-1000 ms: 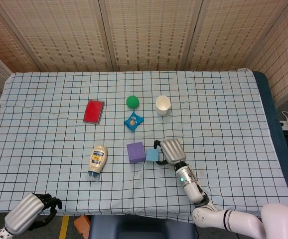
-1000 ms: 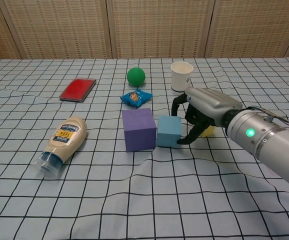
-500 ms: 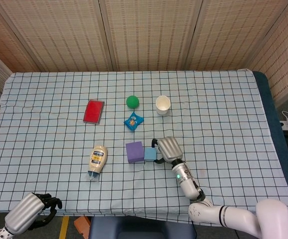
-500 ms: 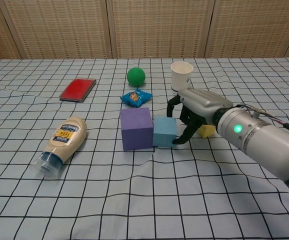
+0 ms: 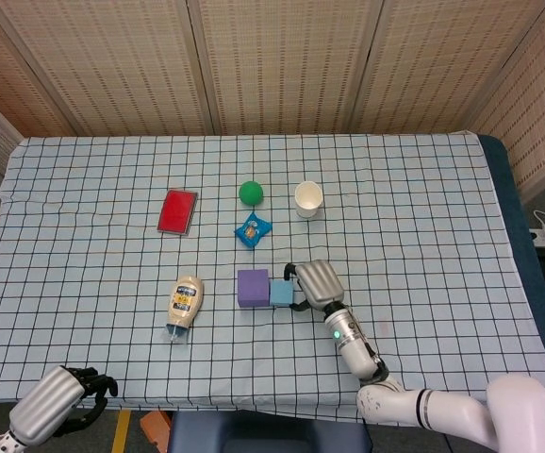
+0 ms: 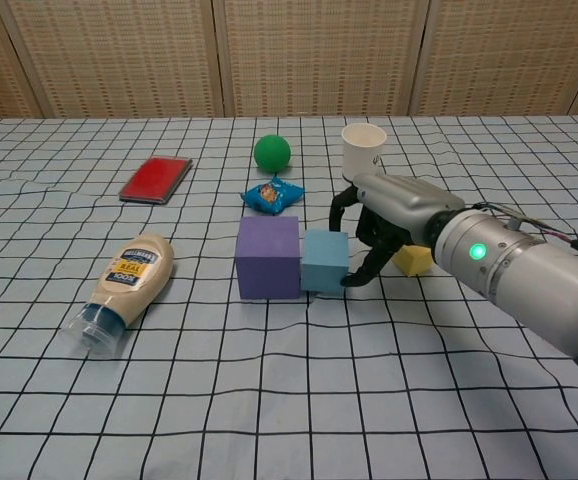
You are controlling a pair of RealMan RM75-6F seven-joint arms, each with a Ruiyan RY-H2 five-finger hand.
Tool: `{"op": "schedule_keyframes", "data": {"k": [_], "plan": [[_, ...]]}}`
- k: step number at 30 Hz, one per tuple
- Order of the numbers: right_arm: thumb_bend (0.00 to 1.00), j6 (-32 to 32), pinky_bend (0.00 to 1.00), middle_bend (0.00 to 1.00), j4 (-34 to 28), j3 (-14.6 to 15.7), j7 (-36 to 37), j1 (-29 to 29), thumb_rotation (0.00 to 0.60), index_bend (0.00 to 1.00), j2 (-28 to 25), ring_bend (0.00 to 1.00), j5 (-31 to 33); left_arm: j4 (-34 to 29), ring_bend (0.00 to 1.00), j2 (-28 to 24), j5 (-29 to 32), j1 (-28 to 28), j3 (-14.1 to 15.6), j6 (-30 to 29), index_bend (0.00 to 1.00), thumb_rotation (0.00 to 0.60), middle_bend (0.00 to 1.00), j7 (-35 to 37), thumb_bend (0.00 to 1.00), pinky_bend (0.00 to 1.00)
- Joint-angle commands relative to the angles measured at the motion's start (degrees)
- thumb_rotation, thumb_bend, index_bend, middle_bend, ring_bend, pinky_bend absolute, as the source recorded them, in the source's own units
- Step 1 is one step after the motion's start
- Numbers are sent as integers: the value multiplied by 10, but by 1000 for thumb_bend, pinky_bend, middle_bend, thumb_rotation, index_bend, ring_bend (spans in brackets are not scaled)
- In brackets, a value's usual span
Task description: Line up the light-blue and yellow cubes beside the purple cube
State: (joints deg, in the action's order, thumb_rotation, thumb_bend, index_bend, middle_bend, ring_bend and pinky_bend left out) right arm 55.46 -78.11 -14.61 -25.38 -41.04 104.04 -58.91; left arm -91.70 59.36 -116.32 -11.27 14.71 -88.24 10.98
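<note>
Your right hand (image 6: 381,225) sits just right of the light-blue cube (image 6: 324,261), fingers (image 6: 361,272) curled down around that cube's right side, a fingertip at its lower right edge; whether they truly clamp it you cannot tell from either view. The light-blue cube rests on the checked tablecloth (image 6: 269,400), its left face against the purple cube (image 6: 268,256), the two forming a short row running left to right, faces roughly square to the grid lines. The yellow cube (image 6: 412,260) lies just behind your right hand, mostly hidden by it, apart from the row. Your left hand (image 5: 60,401) hangs off the near left table edge, fingers curled in on nothing. A mayonnaise squeeze bottle (image 6: 121,288) lies on its side to the left of the purple cube, cap toward the near edge, long axis tilted from near-left to far-right; its label reads "REAL", the rest too small. Behind the row lie a blue snack packet (image 6: 274,195), a green ball (image 6: 272,152), a white paper cup (image 6: 363,151) and a red flat case (image 6: 156,178). Open cloth stretches right of the yellow cube and along the near edge.
</note>
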Motion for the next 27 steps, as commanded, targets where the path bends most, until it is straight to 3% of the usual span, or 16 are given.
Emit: {"op": "schedule_keyframes", "data": {"k": [1,10,27], "plan": [[25,3,890,941,-10,-1,-3,0,600,642,-9,834,6,0,558,0,-1,0,0,0,491,600,607,-1,517,777],[24,2,890,941,4,0,-1,-8,600,642,-9,834,11,-1,558,1,1,0,1,4,491,600,607,-4,518,778],[24,-30,890,941,94,9,62,-29,600,642,43,834,-13,2,558,5,7,0,-2,10,491,600,606,-10,519,777]]}}
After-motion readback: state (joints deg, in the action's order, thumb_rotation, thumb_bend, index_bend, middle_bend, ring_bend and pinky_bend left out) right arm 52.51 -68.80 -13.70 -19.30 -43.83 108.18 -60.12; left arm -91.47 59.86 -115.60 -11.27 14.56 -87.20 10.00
